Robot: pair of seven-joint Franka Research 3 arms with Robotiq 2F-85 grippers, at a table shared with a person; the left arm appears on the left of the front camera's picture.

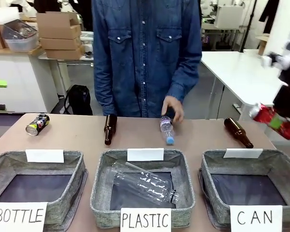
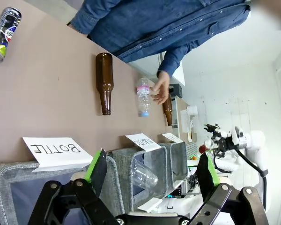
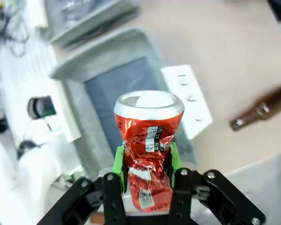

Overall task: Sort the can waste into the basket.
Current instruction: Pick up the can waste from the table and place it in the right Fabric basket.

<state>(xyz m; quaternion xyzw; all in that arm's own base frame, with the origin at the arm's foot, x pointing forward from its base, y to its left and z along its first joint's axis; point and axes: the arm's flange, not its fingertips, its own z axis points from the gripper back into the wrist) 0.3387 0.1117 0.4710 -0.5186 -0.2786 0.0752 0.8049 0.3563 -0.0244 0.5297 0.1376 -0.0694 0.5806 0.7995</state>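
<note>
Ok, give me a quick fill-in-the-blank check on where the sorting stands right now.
1. The right hand is shut on the crushed red metal can; the left hand stands ___.
2. The clear plastic bottle lies in the middle grey woven basket signed ___.
3. The dark metal can with yellow-green print lies on the brown table behind the leftmost grey basket signed ___.
Missing words: open; PLASTIC; BOTTLE.

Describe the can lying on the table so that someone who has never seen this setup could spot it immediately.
On the brown table, find the leftmost grey basket, signed BOTTLE. Beyond it, near the far left corner, lies a small dark can on its side. It is shorter than the brown bottle to its right, metal, with yellow-green print.
</note>
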